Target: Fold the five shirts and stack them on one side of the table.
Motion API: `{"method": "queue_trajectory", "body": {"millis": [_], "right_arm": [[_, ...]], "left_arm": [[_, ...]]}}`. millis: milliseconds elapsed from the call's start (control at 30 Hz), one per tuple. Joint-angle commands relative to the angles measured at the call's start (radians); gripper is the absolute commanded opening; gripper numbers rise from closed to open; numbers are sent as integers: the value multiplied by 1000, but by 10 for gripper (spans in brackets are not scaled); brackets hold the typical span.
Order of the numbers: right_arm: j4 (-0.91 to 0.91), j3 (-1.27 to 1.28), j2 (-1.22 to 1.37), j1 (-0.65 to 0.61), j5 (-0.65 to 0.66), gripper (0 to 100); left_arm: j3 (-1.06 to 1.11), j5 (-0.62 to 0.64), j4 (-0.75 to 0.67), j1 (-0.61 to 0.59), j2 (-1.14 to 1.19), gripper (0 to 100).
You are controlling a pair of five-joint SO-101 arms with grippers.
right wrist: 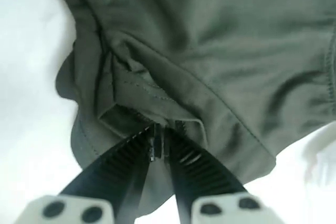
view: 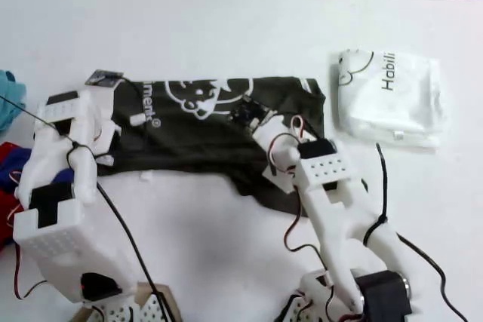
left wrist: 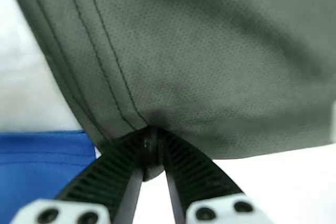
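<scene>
Both arms hold the dark shirt (view: 219, 126)
It lies across the table (view: 226, 20), long axis side to side. The left gripper (left wrist: 151, 148) is clenched on its hem at one end, the right gripper (right wrist: 159, 141) on a bunched fold near the other; the folded white shirt (view: 389, 99) lies apart.

— What does the right gripper (right wrist: 159, 136) have?
— Its ribbed black fingers (right wrist: 123, 157) are pressed together on a bunched fold of the dark shirt (right wrist: 220, 40), right at a stitched hem.
— And the cloth around the pinch?
— Creased and doubled over close to it, smoother farther off. The white table (right wrist: 26, 108) shows beside the shirt's edge.
</scene>
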Motion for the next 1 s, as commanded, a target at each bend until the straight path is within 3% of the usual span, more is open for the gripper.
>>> {"method": "queue_trajectory", "body": {"millis": [0, 200, 600, 967], "right_arm": [[51, -35, -45, 24, 75, 50], [97, -32, -44, 22, 224, 296], [124, 12, -48, 10, 239, 222], [-47, 104, -30, 7, 239, 219]], "left_arm": [[1, -6, -32, 0, 9, 25], [1, -6, -32, 0, 9, 25], [1, -6, -34, 0, 9, 25], [1, -9, -32, 2, 9, 25]]}}
